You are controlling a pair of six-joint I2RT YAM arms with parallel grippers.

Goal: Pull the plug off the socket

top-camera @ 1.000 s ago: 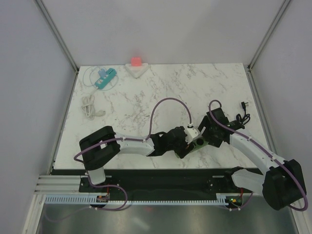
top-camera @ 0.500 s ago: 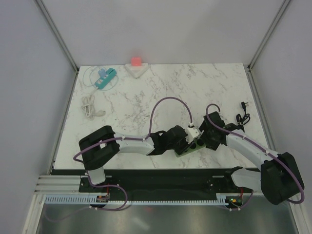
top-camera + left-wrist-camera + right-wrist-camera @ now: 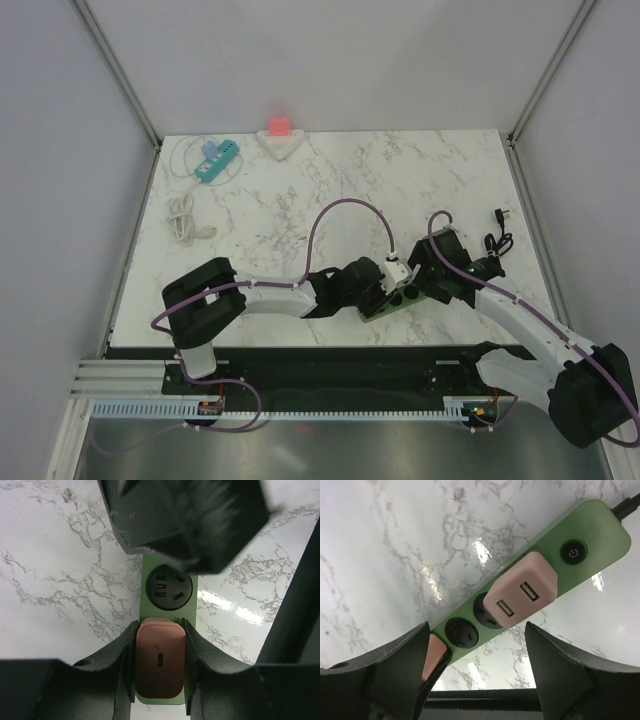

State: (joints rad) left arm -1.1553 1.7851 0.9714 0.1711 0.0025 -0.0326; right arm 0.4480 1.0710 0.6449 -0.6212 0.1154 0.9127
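Note:
A green socket strip lies near the table's front edge. In the left wrist view my left gripper is shut on a pink plug with one small port, seated at the end of the green strip. Both black pads press the plug's sides. An empty round socket sits just beyond it. My right gripper hangs open above the strip, over a second pink plug with two ports, touching nothing. The held plug shows at the lower left.
A power button marks the strip's far end. A black cable lies at the right edge. At the back left are a teal socket strip and a coiled white cable. A red block sits at the back.
My left gripper has gone from open to shut on the single-port pink plug. The right arm shifted slightly over the strip, its jaws still wide.

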